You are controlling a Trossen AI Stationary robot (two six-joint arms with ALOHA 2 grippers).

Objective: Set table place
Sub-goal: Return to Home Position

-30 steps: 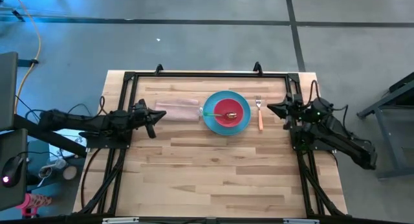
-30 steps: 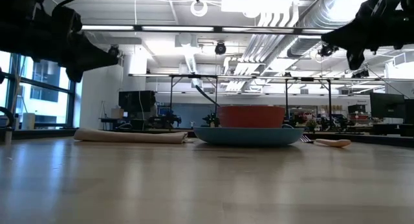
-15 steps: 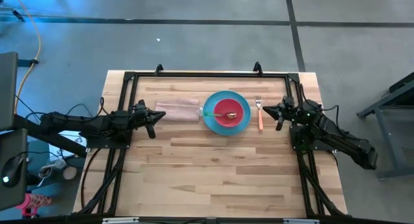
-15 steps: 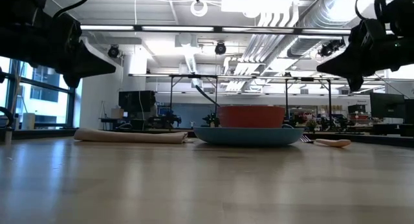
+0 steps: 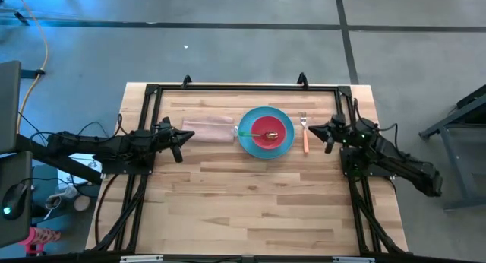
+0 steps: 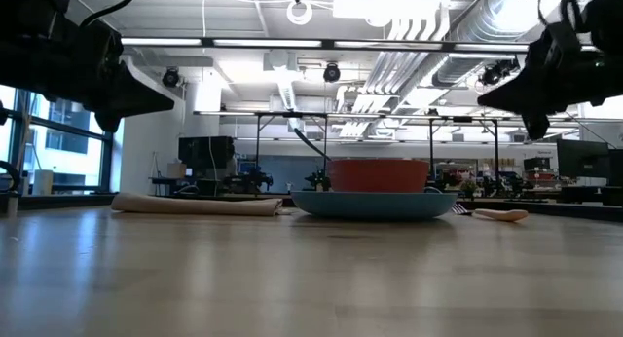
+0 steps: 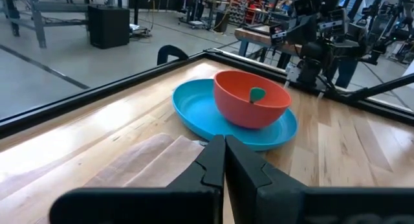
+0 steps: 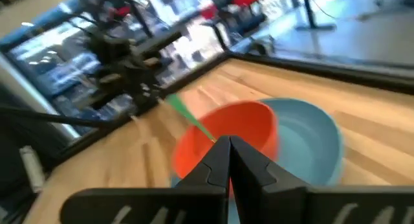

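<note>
The surface (image 5: 250,202) looks set — red bowl (image 5: 272,125) on the blue plate (image 5: 247,144), spoon (image 5: 262,133) inside, fork (image 5: 304,134) and napkin (image 5: 206,130) flanking — so the left end effector (image 7: 224,143) and right end effector (image 8: 229,143), both clenched empty, need only retreat home.

The table (image 5: 250,194) is a rectangular top of light wood strips, edged by a black metal frame (image 5: 243,87) whose rails run along the far edge and down both sides. Three things lie directly on the wood, in a row across its far half: a beige folded napkin (image 5: 206,130) flat toward the left, a round blue plate (image 5: 247,141) at the middle, its left rim right at the napkin's end, and a fork (image 5: 304,134) with an orange handle just beside the plate's right rim, apart from it, tines toward the far edge
</note>
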